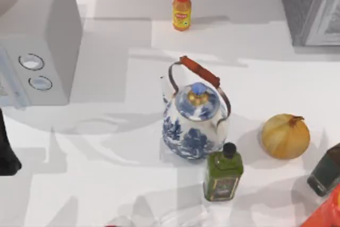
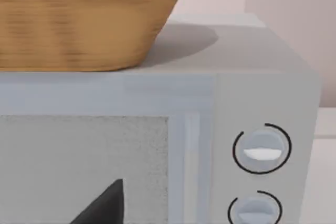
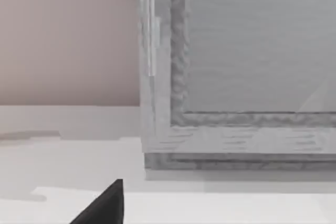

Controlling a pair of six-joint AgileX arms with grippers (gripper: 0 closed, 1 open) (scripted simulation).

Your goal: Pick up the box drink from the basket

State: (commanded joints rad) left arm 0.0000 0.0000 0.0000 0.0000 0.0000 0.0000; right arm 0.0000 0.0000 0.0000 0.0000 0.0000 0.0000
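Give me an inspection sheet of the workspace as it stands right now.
Surface: white table, shadowed in patches.
Job's things: woven wicker basket sits on top of the grey microwave; its contents are hidden, so no box drink seen.
Clutter: blue-and-white porcelain kettle at centre; green glass bottle with black cap just in front of it; yellow onion to the right; orange-yellow bottle with red cap at the back.
Grippers: left gripper's dark fingertip faces the microwave door; right gripper's fingertip faces a grey cabinet.
Cables: nothing seen.
Surroundings: pale pink wall.
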